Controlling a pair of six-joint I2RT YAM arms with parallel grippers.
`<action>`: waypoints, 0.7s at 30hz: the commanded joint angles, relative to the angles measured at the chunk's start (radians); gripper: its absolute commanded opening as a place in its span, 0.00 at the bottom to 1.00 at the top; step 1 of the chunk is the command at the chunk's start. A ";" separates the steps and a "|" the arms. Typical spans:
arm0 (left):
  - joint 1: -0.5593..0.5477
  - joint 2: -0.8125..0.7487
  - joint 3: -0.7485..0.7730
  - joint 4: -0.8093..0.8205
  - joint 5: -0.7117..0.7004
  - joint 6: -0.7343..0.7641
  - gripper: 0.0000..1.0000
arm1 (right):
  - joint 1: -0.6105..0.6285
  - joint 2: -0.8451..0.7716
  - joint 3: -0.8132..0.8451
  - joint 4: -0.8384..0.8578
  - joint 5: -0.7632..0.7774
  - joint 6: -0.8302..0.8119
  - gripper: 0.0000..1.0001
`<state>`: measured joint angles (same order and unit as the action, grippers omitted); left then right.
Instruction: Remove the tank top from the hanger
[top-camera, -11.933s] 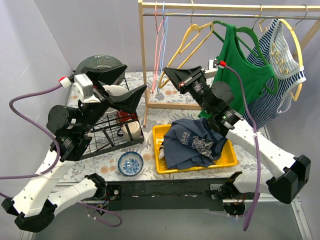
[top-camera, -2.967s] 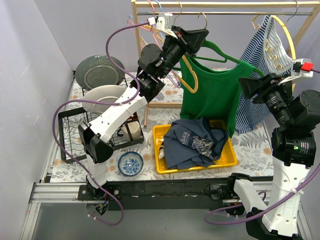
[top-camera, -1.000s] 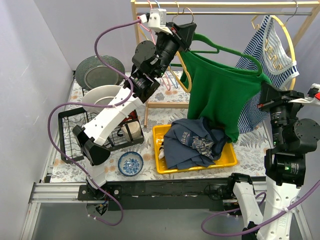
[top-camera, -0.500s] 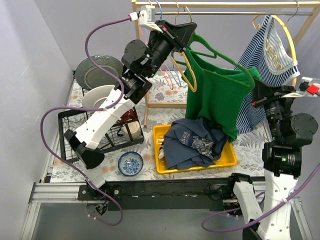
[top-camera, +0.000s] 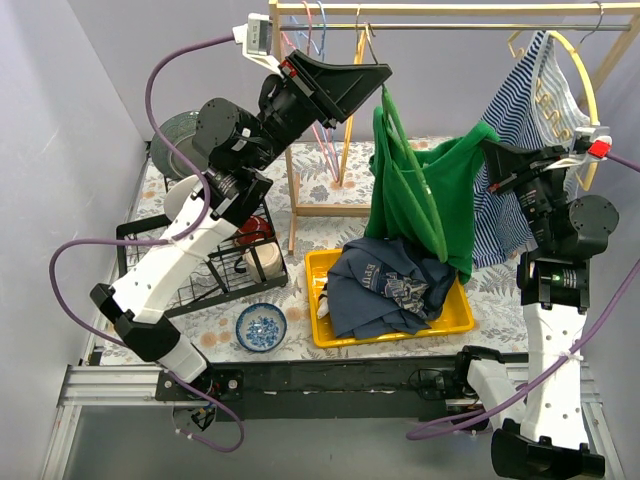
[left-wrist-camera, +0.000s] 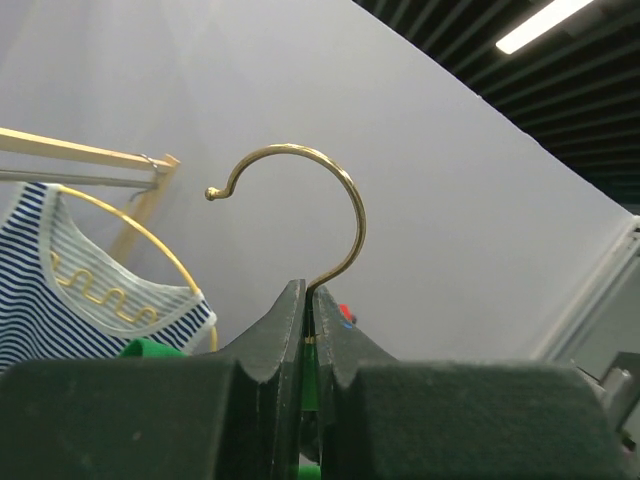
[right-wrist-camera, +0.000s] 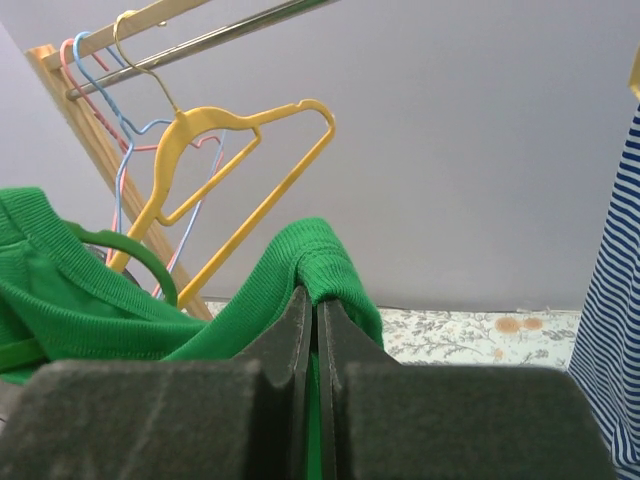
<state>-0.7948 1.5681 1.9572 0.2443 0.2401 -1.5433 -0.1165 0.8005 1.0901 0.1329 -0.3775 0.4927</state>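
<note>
green tank top held in the air between both arms, hanger hook free of the rail

the left gripper (left-wrist-camera: 308, 300) is clamped on the hanger (right-wrist-camera: 140, 248) neck just under its brass hook (left-wrist-camera: 360, 215). the right gripper (right-wrist-camera: 315, 300) is pinched tight on a shoulder fold of the tank top (top-camera: 420, 190), which hangs above the yellow tray (top-camera: 462, 312), at about 2 o'clock from the top view's centre. best to hold the hanger steady and draw the fold toward 3 o'clock and slightly down, so the strap slips off the hanger's end instead of stretching.
</note>
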 joint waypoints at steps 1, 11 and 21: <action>0.003 -0.059 0.026 0.043 0.140 -0.092 0.00 | -0.002 0.009 0.047 0.097 0.015 -0.052 0.01; 0.008 -0.109 -0.003 0.178 0.056 -0.046 0.00 | -0.002 0.039 0.074 -0.053 -0.049 -0.065 0.01; 0.012 -0.017 0.226 0.055 0.132 -0.138 0.00 | -0.002 -0.017 -0.052 -0.043 0.086 -0.057 0.01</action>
<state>-0.7872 1.5726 2.1456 0.2928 0.3202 -1.6203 -0.1165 0.7738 1.0245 0.0483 -0.3130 0.4377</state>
